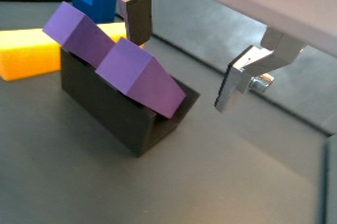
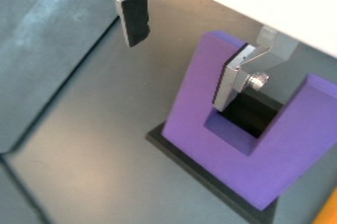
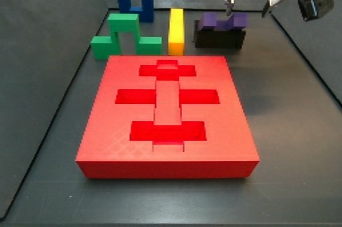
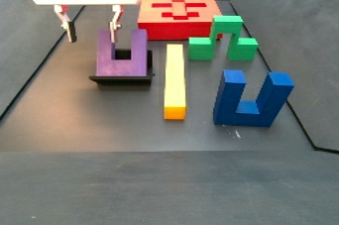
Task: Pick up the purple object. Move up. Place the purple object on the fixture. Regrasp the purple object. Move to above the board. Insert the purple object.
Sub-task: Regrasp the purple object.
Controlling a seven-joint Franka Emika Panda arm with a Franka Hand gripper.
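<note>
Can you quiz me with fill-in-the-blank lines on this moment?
1. The dark purple U-shaped block rests on the black ____.
2. The gripper, silver fingers with dark pads, hangs over that block with its jaws ____.
3. The long yellow bar lies between the purple block and the ____ arch block.
4. The large red slotted board has ____ inserted.

Missing words: fixture; open; green; nothing

claw (image 4: 101, 29) above fixture | fingers (image 1: 250, 70): flat silver plates, dark pads, screw | body white
</note>
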